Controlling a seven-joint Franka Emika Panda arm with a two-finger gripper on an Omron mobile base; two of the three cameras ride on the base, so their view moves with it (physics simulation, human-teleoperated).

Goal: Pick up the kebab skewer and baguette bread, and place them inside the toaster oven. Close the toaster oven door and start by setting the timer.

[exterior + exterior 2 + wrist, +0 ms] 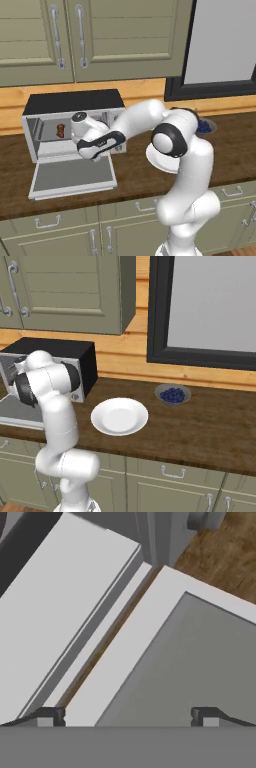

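Toaster oven (pixel 75 102), silver-grey with a black top, sits on the wooden surface (pixel 140 170) under the wall cabinets. Its door (pixel 75 176) lies dropped flat open in front of it. Inside the oven, near its left wall, the dark red kebab skewer (pixel 60 130) is visible. The robot's fingers (pixel 127 717) hang spread wide and empty just above the door's glass, close to the oven's front edge. To the right of the oven rest a white plate (pixel 119 416) and a bowl of blueberries (pixel 173 394).
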